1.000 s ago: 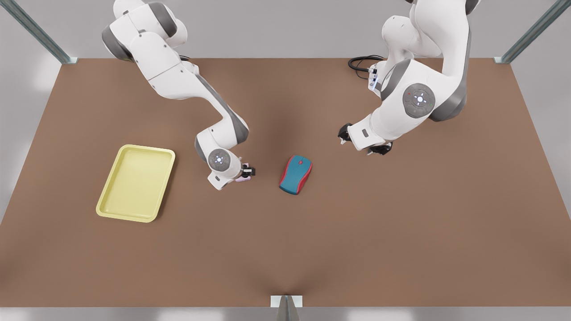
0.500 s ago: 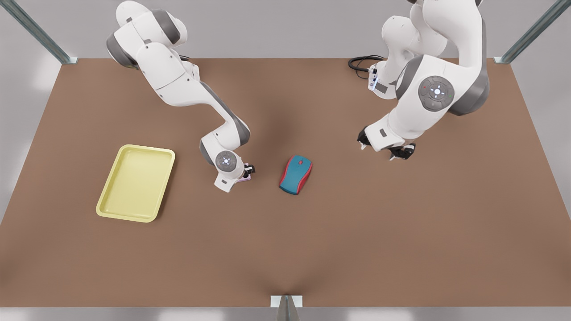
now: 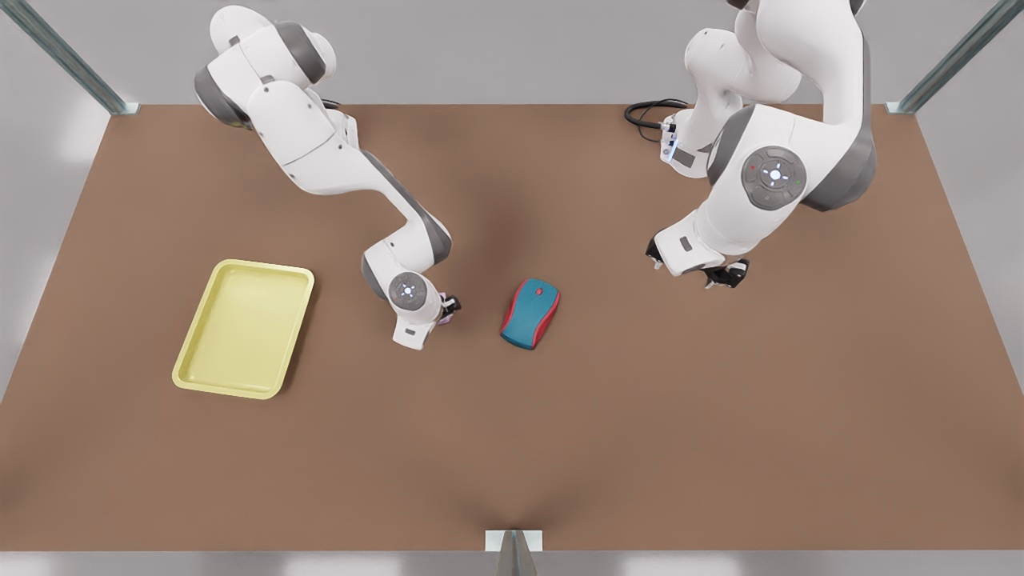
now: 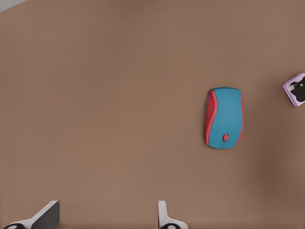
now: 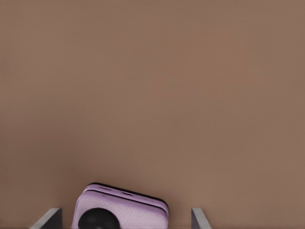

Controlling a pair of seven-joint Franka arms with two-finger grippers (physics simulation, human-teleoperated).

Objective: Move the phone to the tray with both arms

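**Desk:** Where do we stand?

**Field:** In the front view, our right gripper [image 3: 444,310] is down over the phone [image 5: 121,210], which lies flat on the table [image 3: 640,416] at 9 o'clock from the mouse [image 3: 530,314]. Its jaws are open, straddling the phone with a gap on each side. The left gripper [image 3: 692,268] waits toward 3 o'clock of the mouse, open and empty.

**Desk:** Advice?

**Field:** We'd centre, close squarely on the phone's edges, lift clear, then carry it to 9 o'clock, to the tray [image 3: 228,390].
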